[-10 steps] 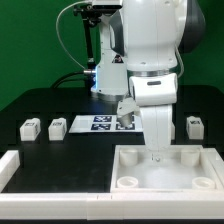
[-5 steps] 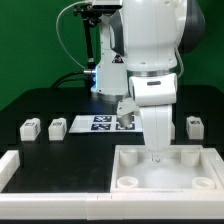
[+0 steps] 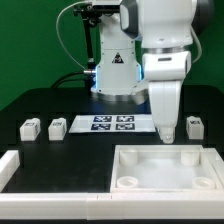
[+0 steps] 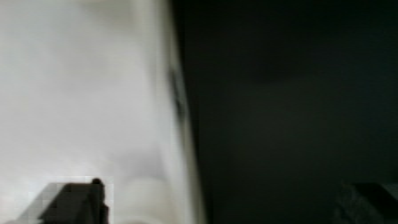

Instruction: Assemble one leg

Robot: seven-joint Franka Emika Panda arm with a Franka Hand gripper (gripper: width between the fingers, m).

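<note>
Near tray (image 3: 120, 152) far rim, claw (image 3: 167, 134) spread wide, gripping nothing; leg (image 3: 195, 125) nearby, apart.

The exterior view sits in front of the tray (image 3: 168, 150), slightly above the table (image 3: 60, 150), and faces across the tray toward the arm's base beyond it, at middling range. The wrist view looks past the hand's (image 3: 167, 136) fingertips (image 4: 75, 203), very near and blurred. The two views share only dark table and a white surface; whether that surface is the tray cannot be told.
</note>
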